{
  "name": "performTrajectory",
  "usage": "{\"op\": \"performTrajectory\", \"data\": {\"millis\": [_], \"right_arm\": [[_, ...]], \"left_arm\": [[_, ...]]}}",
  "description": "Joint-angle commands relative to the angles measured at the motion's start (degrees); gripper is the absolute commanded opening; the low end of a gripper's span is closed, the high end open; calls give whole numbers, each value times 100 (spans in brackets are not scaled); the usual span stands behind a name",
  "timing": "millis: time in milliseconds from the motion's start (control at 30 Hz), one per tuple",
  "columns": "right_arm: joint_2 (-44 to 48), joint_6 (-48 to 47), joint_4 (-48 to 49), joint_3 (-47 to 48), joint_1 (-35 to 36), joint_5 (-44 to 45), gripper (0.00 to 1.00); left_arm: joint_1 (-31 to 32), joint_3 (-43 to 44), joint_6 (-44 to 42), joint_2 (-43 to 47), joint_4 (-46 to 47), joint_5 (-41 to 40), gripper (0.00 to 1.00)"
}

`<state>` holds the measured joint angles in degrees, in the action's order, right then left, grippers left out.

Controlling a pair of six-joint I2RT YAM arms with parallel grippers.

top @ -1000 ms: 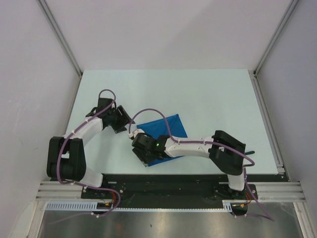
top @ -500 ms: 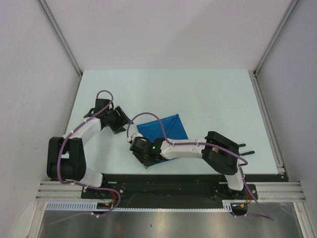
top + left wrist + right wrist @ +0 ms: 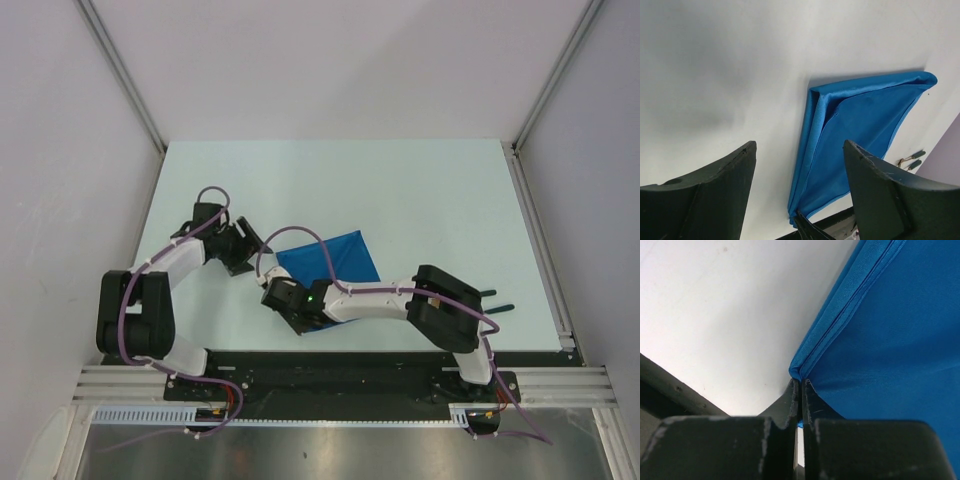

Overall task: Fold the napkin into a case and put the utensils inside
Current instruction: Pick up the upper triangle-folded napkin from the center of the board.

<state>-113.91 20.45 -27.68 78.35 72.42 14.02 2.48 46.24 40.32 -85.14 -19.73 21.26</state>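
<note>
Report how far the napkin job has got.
Done: the napkin is folded over, doubled layers showing along one edge. In hand: the right pincer is shut on its near corner; the left pincer is open beside it. Left: finishing the folds and inserting the utensils, lying apart on the right.

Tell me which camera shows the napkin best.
Left wrist view: the napkin lies almost whole, its folded layers and edges plain. The top view has the right arm across its near part. The right wrist view shows only one corner, pinched in the right gripper.
</note>
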Motion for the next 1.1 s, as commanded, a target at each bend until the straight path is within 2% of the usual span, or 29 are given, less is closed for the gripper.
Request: {"op": "performTrajectory", "data": {"millis": [0,133,367,767,1067], "right_arm": [[403,21,542,-310,-210,-267,0],[1036,231,992,-680,-544,-996,0],[1450,337,1397,-1128,-949,-1893,0],[1696,504,1669,-1322,-1055,-2061,0],[1899,531,1792,-1497,-1204,-2140,0]], "left_arm": [[59,-18,-41,-178,285,423,76],[200,8,90,-301,399,599,76],[385,166,231,-591,390,555,76],[832,631,337,-1127,128,169,77],[886,869,460,-1435,-75,-306,72]]}}
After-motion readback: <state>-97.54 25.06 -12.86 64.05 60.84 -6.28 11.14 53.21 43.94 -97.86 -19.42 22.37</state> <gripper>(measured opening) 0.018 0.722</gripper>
